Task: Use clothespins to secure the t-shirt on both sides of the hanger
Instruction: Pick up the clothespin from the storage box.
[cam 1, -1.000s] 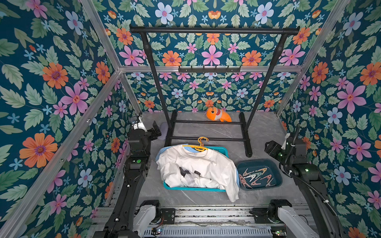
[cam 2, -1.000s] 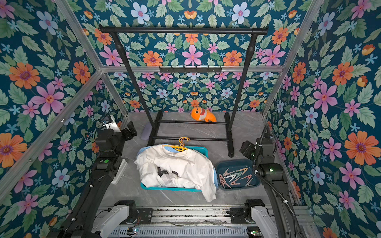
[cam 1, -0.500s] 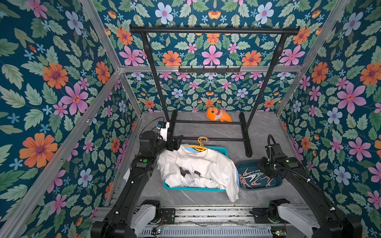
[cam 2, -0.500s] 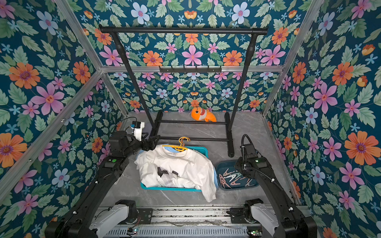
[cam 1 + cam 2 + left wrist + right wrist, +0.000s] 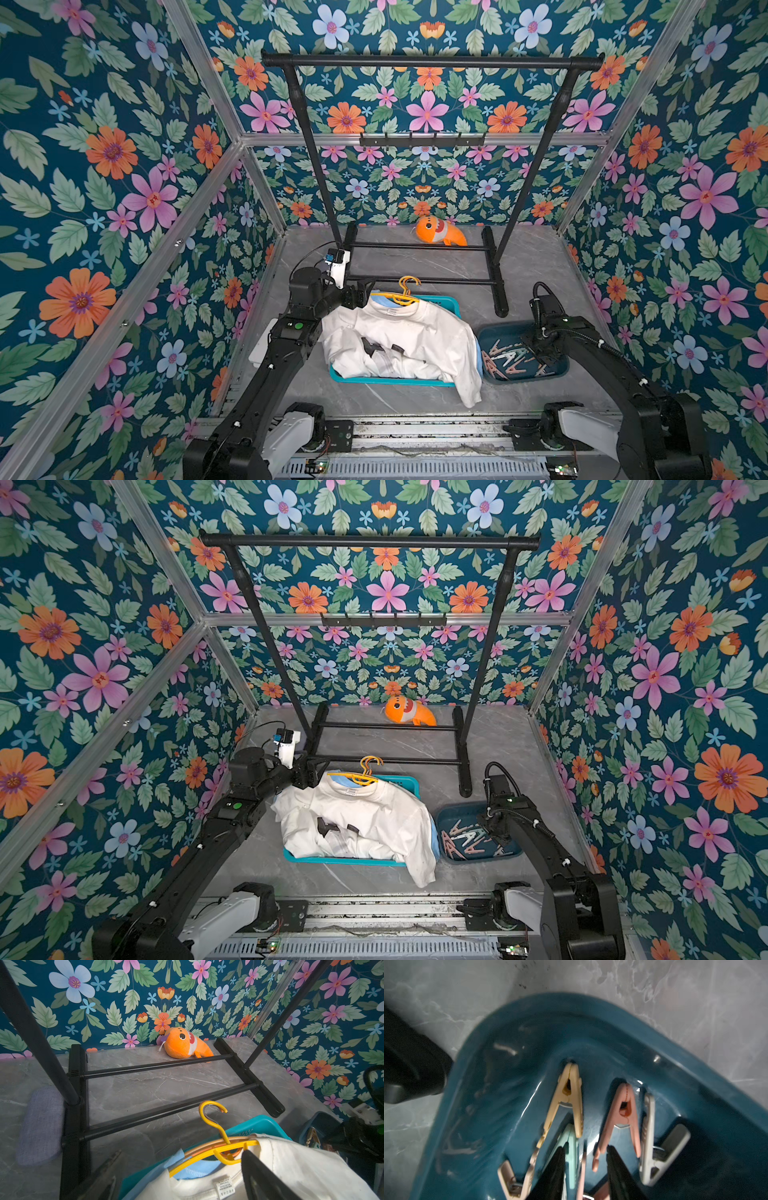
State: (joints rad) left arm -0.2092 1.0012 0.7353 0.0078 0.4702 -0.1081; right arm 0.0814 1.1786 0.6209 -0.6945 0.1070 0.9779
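Left claw spread wide at the hanger on the t-shirt collar. Right claw down among the clothespins in the blue bin, tips straddling a green one; I can't tell if it's pinched.

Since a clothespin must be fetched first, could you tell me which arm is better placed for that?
Right. The right gripper is down in the blue tray, fingers among the clothespins. The left gripper is open at the hanger and t-shirt collar, apart from that tray.
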